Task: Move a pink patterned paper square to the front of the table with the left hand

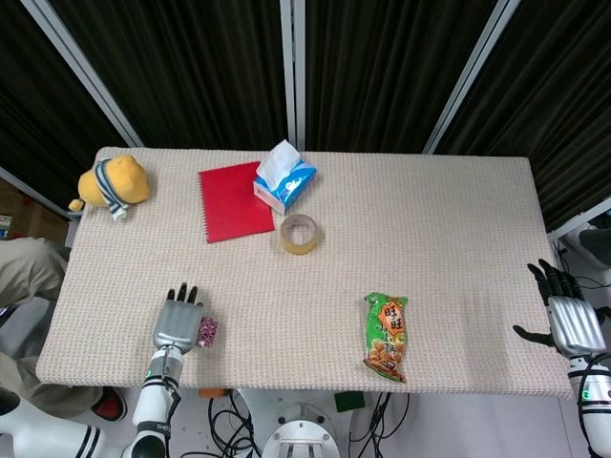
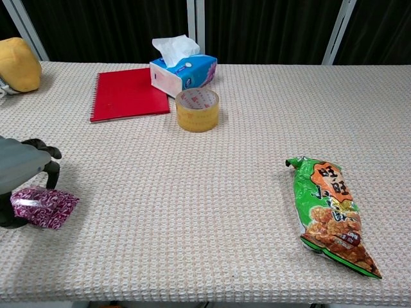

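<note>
From above, the left hand is open at the pink paper at the table's near left while the right hand hangs spread off its right edge, and the chest view shows Chinese characters on the green snack bag.

A lab: black curtains and floor cables surround the table.

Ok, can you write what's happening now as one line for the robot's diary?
left hand: open at pink paper | paper: near table's front-left edge | right hand: open, off table's right side
</note>
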